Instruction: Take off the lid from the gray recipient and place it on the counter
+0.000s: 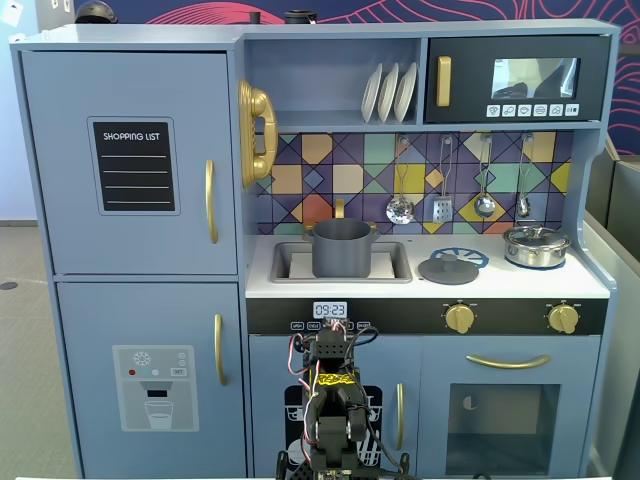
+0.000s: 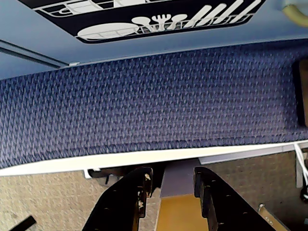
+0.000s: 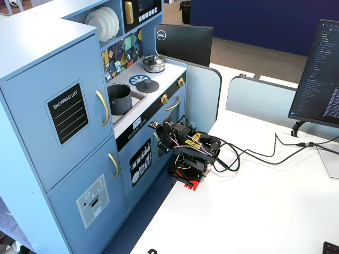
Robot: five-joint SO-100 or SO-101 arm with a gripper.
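The gray recipient (image 1: 341, 250) stands uncovered in the sunken sink of the white counter (image 1: 560, 286); it also shows in the other fixed view (image 3: 119, 99). The dark gray lid (image 1: 447, 269) lies flat on the counter to its right, partly over the blue burner print, as the other fixed view (image 3: 143, 86) shows too. My arm (image 1: 331, 395) is folded low in front of the kitchen, just below the counter. My gripper (image 2: 172, 174) points down at the floor edge; its jaws stand slightly apart with nothing between them.
A shiny silver pot (image 1: 536, 246) with its lid sits at the counter's right end. Utensils hang on the tiled back wall. Blue carpet (image 2: 144, 106) and the white table edge lie under the gripper. Cables and a monitor (image 3: 318, 79) are on the white table.
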